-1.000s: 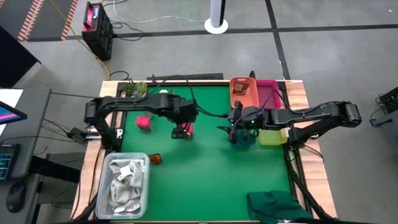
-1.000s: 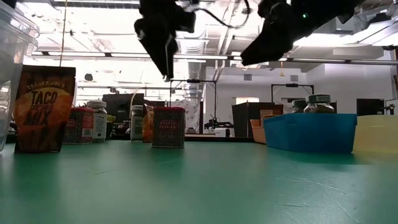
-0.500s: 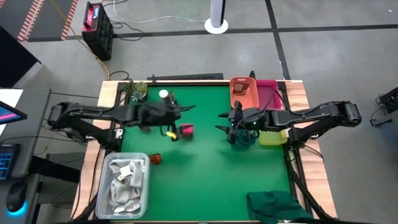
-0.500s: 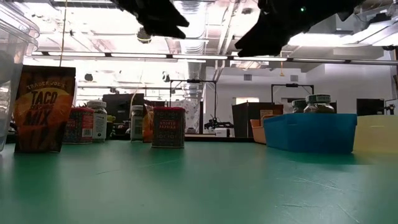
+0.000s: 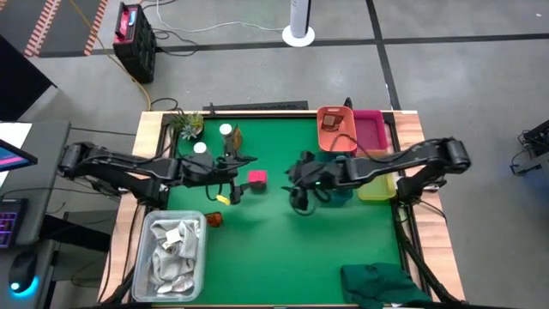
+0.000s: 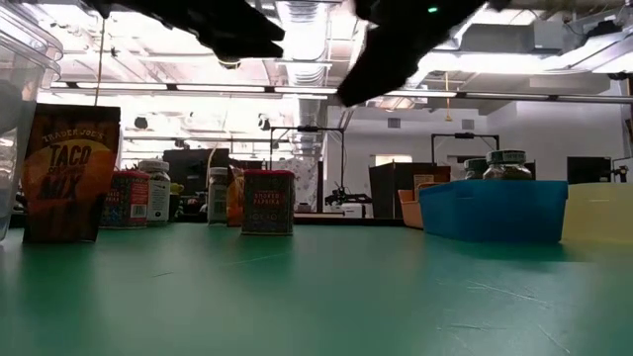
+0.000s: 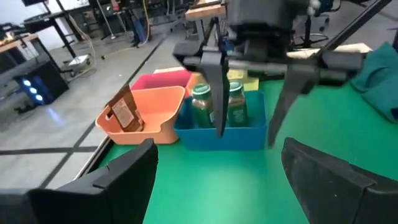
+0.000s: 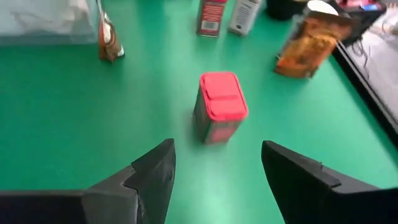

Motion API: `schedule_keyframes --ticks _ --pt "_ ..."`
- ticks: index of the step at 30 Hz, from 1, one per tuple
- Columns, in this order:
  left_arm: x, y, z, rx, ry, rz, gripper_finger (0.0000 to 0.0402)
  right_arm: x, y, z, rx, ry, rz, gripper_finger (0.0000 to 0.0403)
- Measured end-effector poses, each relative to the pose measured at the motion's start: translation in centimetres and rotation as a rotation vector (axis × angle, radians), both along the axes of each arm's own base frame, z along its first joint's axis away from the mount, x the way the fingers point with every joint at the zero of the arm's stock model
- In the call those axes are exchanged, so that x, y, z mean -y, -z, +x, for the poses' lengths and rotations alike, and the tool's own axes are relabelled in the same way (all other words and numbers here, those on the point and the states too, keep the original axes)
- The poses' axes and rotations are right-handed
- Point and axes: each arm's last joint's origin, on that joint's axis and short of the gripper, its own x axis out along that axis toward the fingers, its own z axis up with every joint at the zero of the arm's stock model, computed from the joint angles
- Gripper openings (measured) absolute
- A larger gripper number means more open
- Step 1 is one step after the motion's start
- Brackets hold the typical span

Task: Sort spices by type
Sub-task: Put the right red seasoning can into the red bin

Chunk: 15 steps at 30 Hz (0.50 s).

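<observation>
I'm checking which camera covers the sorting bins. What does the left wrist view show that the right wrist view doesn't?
Only the left wrist view shows the bins: an orange bin holding a brown packet, a blue bin with two green-lidded jars, and the right gripper open, hanging in front of them.

Only the right wrist view shows the red-lidded tin standing alone, with an orange packet and more spices beyond it.

Both show the green table surface and each arm's own open fingers.

Low view: brown packet (image 6: pixel 69 173) at counter's left edge reads "TRADER JOE'S TACO MIX". Lettering on red tin (image 6: pixel 267 202) and small jars is too small to read.
</observation>
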Motion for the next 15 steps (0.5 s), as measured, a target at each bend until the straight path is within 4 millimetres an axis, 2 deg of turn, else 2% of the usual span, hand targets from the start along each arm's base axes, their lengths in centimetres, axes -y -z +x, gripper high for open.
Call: schedule_keyframes --ticks 7,12,15 --pt "-0.1 -0.8 -2.4 -0.058 -0.012 -0.034 0.0328 2.1 1.1 5.0 -0.016 -0.082 -0.023 0.0266" --pt "-0.3 -0.9 -3.6 -0.091 -0.054 -0.054 0.0328 4.0 2.5 7.3 -0.052 -0.103 -0.079 0.0270" --pt "-0.2 -0.7 -3.7 -0.112 -0.068 -0.044 0.0328 4.9 3.0 8.7 -0.054 -0.137 -0.050 0.0284"
